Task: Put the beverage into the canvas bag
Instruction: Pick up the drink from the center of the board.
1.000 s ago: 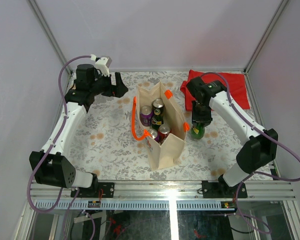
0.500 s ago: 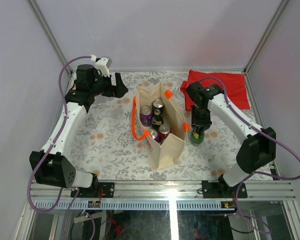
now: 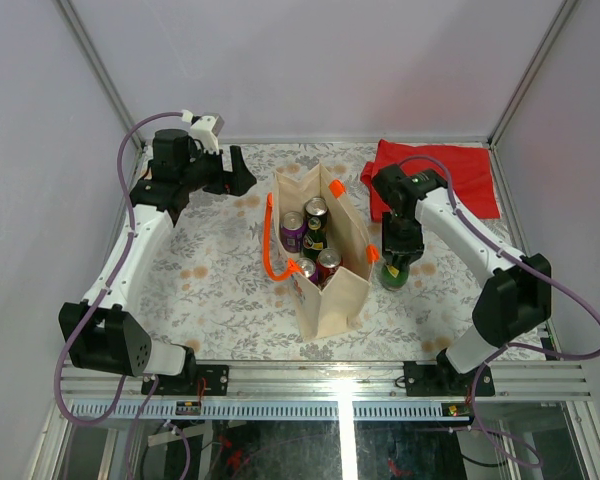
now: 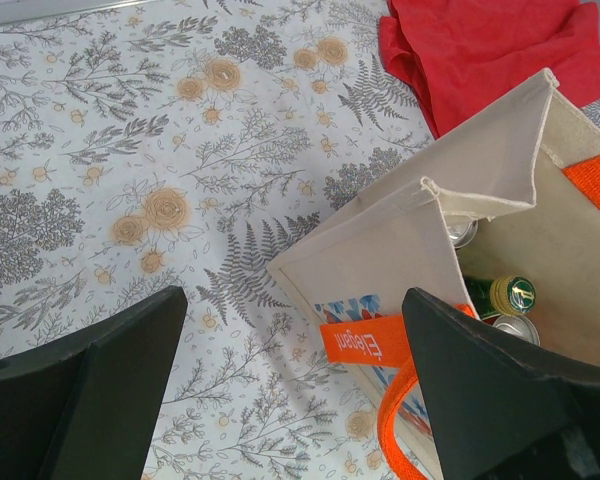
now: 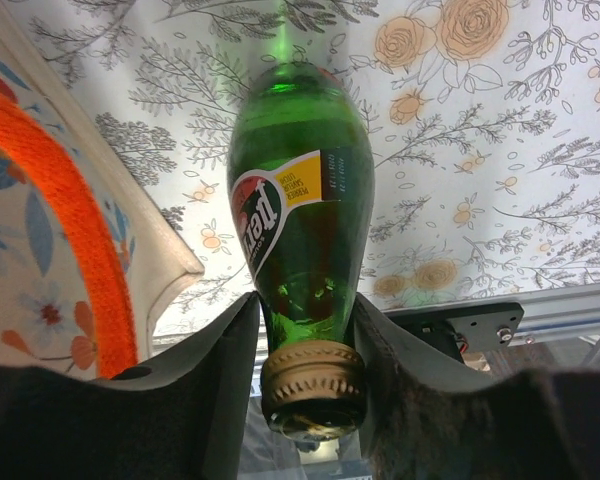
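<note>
Right now the green glass bottle (image 5: 300, 190), with its gold crown cap and yellow-and-red label, is standing upright outside the bag. It appears to be resting on the floral-printed tablecloth (image 3: 210, 275), just beside the right wall of the beige canvas bag (image 3: 348, 285) with orange handles.

I'm taking the bottle by the neck with the right gripper (image 5: 308, 305). In the wrist view both fingers (image 5: 220, 380) are lying against the glass just under the cap, narrowed onto it. I'm reading that as a hold, though I cannot say how firm it is. Gripping at the neck is making sense to me. The bag's mouth is narrow, and a hold up there is leaving the fat body free to go in first.

Inside the bag, several drink cans (image 3: 310, 245) and a capped dark bottle (image 4: 510, 292) are taking up the middle. So I'm judging that free room is scarce. I'm also expecting the lift to need to clear the rim and the orange handle (image 5: 85, 210) hanging right beside the bottle.

Meanwhile the left gripper (image 4: 295, 300) is hovering wide and empty near the bag's far-left corner, touching nothing. I'm guessing it is parked there to steady the soft wall if it sags. The flat red cloth (image 3: 460, 170) is lying at the far right, well apart from the work.
</note>
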### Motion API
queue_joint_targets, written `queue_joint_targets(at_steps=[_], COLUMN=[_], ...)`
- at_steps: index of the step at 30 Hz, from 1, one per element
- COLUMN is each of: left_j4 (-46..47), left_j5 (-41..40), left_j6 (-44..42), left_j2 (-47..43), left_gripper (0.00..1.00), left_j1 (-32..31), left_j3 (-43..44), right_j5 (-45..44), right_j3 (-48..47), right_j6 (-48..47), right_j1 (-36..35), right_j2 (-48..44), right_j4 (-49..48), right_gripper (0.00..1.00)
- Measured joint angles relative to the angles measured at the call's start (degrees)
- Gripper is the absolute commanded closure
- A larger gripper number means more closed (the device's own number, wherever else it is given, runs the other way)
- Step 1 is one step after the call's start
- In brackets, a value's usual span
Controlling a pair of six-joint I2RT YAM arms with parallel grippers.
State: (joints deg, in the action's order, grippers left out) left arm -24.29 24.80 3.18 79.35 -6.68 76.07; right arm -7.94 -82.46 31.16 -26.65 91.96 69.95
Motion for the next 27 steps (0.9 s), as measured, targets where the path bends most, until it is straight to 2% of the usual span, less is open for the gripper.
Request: queue_joint_targets(at_steps=[3,20,25,27], left_j4=[0.0,0.0,0.0,0.0], left_j5=[0.0,0.0,0.0,0.0], left_j6=[0.0,0.0,0.0,0.0], left_j2=[-0.1,-0.7,-1.0,-1.0], left_gripper=[0.11,0.11,0.11,0.11], left_j1=[0.0,0.0,0.0,0.0], left_j3=[-0.2,-0.3,-0.4,-0.5], right_j5=[-0.1,-1.0,-1.1,-1.0], right_j3=[1.1,0.8,0.6,0.5], right_j6=[-0.1,-0.1,-0.1,-0.1], right_j1=[0.1,0.2,0.4,0.4], right_j2=[0.0,0.0,0.1,0.1], right_j4=[0.0,-0.4,-0.4,-0.4], right_gripper=[0.48,0.50,0.53,0.57])
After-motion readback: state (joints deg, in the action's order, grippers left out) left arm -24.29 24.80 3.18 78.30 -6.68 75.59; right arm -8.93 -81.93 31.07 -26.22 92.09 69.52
